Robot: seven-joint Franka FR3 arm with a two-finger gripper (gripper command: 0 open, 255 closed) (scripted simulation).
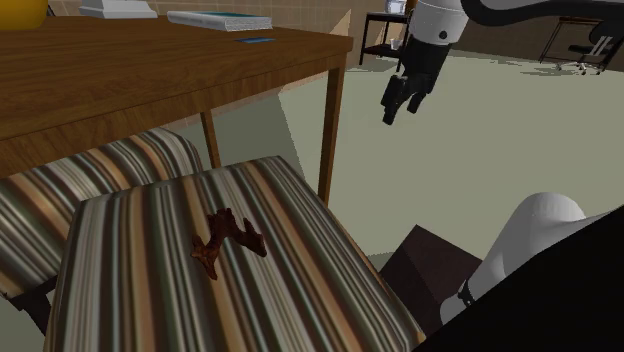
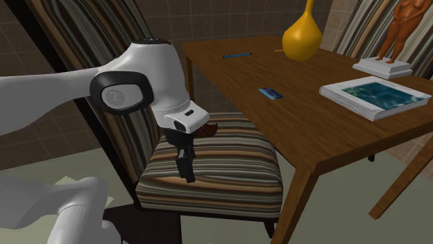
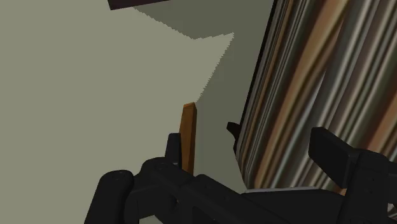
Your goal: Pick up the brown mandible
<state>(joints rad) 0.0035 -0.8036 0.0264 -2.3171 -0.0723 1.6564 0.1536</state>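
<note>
The shoulder view lays the brown mandible (image 1: 228,243) bare at the middle of the striped chair (image 1: 130,290) seat. The second exterior view hides most of it behind the arm's wrist, leaving only a brown tip on the chair. A wooden table (image 1: 120,80) stands just beside the chair. Off the chair's far edge, over pale floor (image 1: 450,170), hangs the gripper (image 1: 400,112), fingers spread apart and holding nothing, well apart from the mandible. Beyond the chair, the second exterior view adds a blue card (image 2: 270,93), a yellow vase (image 2: 302,35) with its inside hidden, a book (image 2: 375,96) and a brown figurine (image 2: 402,28) on the table.
</note>
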